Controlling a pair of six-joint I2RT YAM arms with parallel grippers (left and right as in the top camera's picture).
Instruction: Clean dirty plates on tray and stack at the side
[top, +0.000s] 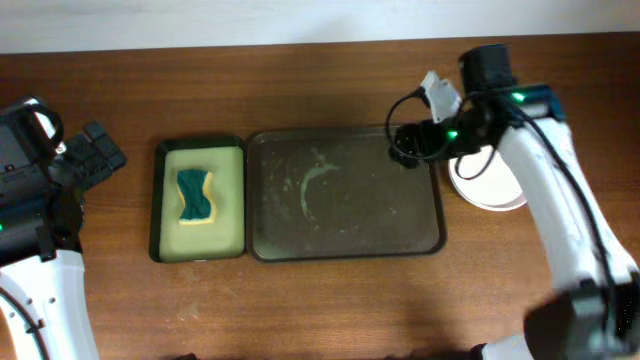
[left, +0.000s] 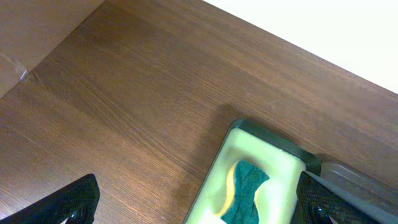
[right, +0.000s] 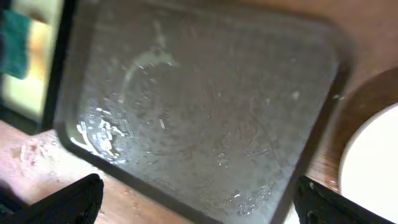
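Note:
The dark brown tray lies mid-table with nothing on it but pale smears; it also fills the right wrist view. The plates sit as a white stack on the table right of the tray, partly under my right arm; a white rim of it shows in the right wrist view. My right gripper hovers open and empty over the tray's far right corner. My left gripper is open and empty at the far left, above bare table beside the small black tray.
A small black tray with yellow-green inside sits left of the brown tray and holds a green and yellow sponge, also in the left wrist view. The table's far edge meets a white wall.

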